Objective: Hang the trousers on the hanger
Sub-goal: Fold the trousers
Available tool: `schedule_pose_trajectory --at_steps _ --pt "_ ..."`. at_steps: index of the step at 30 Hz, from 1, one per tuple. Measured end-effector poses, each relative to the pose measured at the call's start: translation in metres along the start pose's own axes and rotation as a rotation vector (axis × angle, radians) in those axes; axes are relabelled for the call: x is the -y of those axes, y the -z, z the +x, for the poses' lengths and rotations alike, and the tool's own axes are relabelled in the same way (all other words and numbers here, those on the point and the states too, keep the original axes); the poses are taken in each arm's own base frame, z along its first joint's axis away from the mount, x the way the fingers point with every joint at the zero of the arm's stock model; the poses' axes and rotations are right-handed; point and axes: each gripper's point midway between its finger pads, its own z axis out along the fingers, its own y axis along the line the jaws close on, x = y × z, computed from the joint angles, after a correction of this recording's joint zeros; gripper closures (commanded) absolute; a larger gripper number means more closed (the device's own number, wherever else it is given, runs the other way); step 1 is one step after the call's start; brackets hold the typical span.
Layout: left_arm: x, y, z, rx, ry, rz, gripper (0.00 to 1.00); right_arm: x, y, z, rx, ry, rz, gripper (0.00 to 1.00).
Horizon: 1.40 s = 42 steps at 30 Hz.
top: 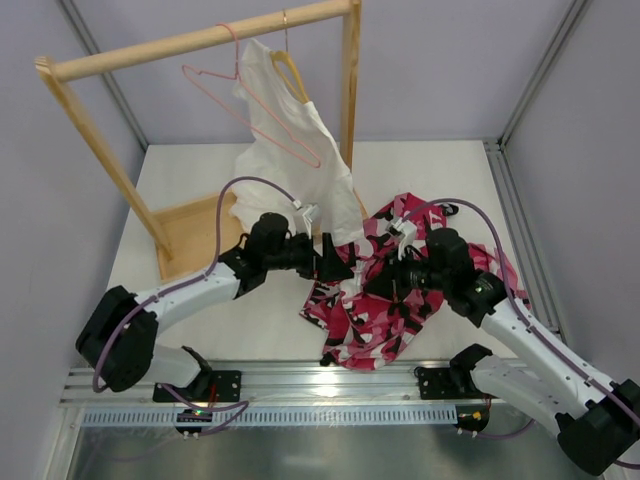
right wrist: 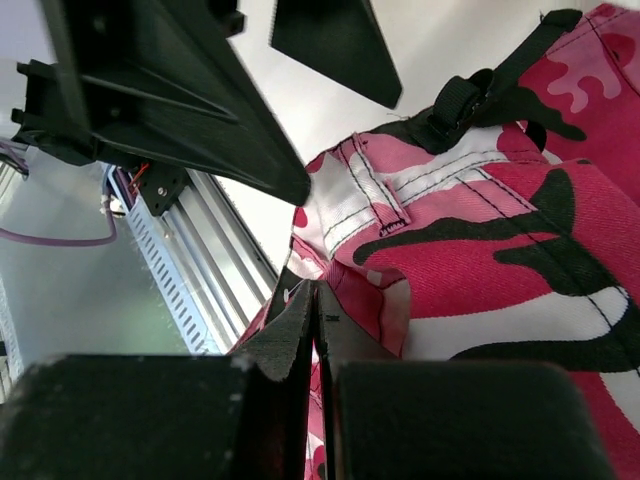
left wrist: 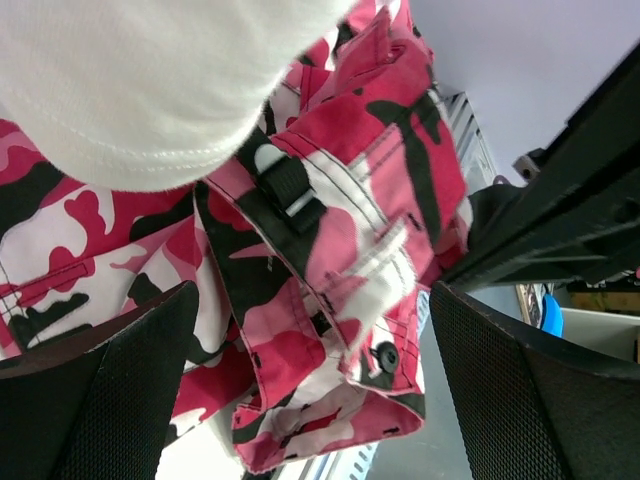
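Observation:
The camouflage trousers (top: 390, 300) lie bunched on the table at centre right, with part of them lifted. My right gripper (top: 385, 280) is shut on a fold of their cloth; in the right wrist view its tips (right wrist: 315, 292) pinch the pink fabric (right wrist: 500, 240). My left gripper (top: 335, 262) is open at the left part of the trousers. In the left wrist view (left wrist: 310, 385) the waistband with its button (left wrist: 340, 260) hangs between the spread fingers. The pink wire hanger (top: 262, 120) hangs from the wooden rail, apart from both grippers.
A wooden rack (top: 200, 40) stands at the back left, its base board (top: 195, 235) on the table. A white garment (top: 290, 150) on a tan wooden hanger (top: 292, 75) hangs beside the pink hanger and reaches down behind my left gripper (left wrist: 150, 80). A metal rail (top: 300, 385) runs along the near edge.

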Motion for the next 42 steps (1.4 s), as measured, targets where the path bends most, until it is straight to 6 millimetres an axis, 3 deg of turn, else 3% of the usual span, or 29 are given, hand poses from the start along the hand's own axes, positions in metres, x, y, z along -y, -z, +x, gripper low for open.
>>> schedule_pose_trajectory --at_steps 6,9,12,15,18,20,21,22,23,24,27,31,34,38,42 --pt "-0.012 -0.019 0.011 -0.049 0.023 0.026 0.02 -0.007 0.002 0.003 0.014 -0.007 -0.030 0.96" --pt "-0.008 -0.024 0.010 -0.047 0.033 0.064 0.03 -0.007 0.002 0.010 0.012 -0.015 -0.033 0.96" --pt "-0.004 -0.030 0.006 -0.039 0.040 0.100 0.11 -0.004 0.001 0.018 -0.001 -0.034 -0.030 0.96" --pt "0.000 -0.039 0.003 -0.044 0.056 0.138 0.25 -0.005 0.001 0.020 -0.004 -0.047 -0.029 0.96" --pt "0.005 -0.045 0.006 -0.059 0.089 0.186 0.64 -0.007 0.004 0.017 0.016 -0.044 -0.029 0.96" --pt "0.012 -0.047 0.009 -0.073 0.102 0.214 0.78 -0.007 0.005 0.015 0.023 -0.044 -0.023 0.96" --pt "0.016 -0.047 0.010 -0.079 0.105 0.228 0.91 -0.006 0.005 0.014 0.024 -0.045 -0.019 0.95" --pt "0.021 -0.046 0.011 -0.083 0.108 0.245 0.99 -0.005 0.005 0.014 0.026 -0.047 -0.011 0.89" --pt "0.025 -0.046 0.011 -0.086 0.106 0.258 1.00 -0.005 0.006 0.013 0.027 -0.052 -0.003 0.82" --pt "0.028 -0.046 0.011 -0.090 0.107 0.265 1.00 -0.004 0.007 0.012 0.027 -0.060 0.008 0.64" --pt "0.030 -0.043 0.012 -0.096 0.113 0.255 1.00 0.000 0.011 0.006 0.051 -0.102 0.063 0.45" --pt "0.028 -0.033 0.007 -0.082 0.108 0.174 1.00 0.004 0.027 -0.015 0.140 -0.169 0.164 0.34" --pt "0.027 -0.017 -0.003 -0.048 0.069 0.075 1.00 0.015 0.044 -0.037 0.238 -0.229 0.288 0.33" --pt "0.024 0.012 -0.017 0.024 0.018 -0.069 1.00 0.055 0.072 -0.050 0.335 -0.345 0.588 0.32" --pt "0.012 0.044 -0.026 0.085 0.005 -0.240 1.00 0.107 0.092 -0.043 0.347 -0.474 0.850 0.32"
